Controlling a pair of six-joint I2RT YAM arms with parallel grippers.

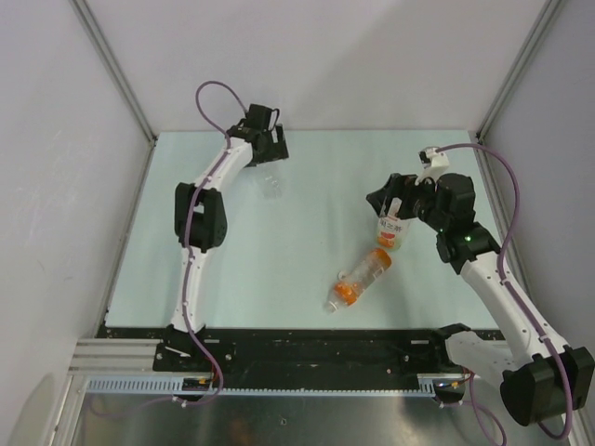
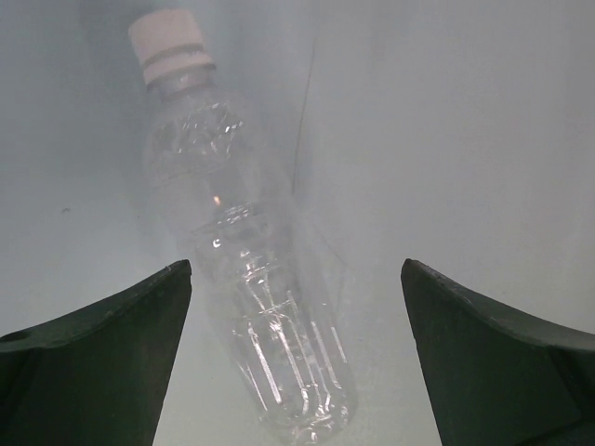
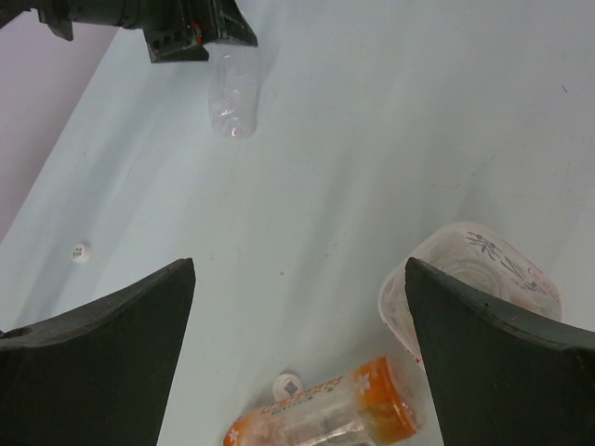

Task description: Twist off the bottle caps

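Note:
A clear bottle [image 2: 246,279] lies on the pale table with its white cap [image 2: 168,46] screwed on and pointing away from me. My left gripper [image 2: 294,265] hangs open above its lower half, a finger on either side, touching nothing. In the top view that bottle [image 1: 271,186] lies at the back, just below the left gripper [image 1: 270,153]. My right gripper [image 3: 299,263] is open and empty above bare table. The labelled bottle [image 3: 474,279] stands by its right finger. The orange bottle [image 3: 325,420] lies below, with a loose white cap [image 3: 288,386] beside it.
A second small white cap [image 3: 81,252] lies alone on the table to the left in the right wrist view. Grey walls and metal posts [image 1: 116,74] close in the table on three sides. A black rail [image 1: 316,344] runs along the near edge.

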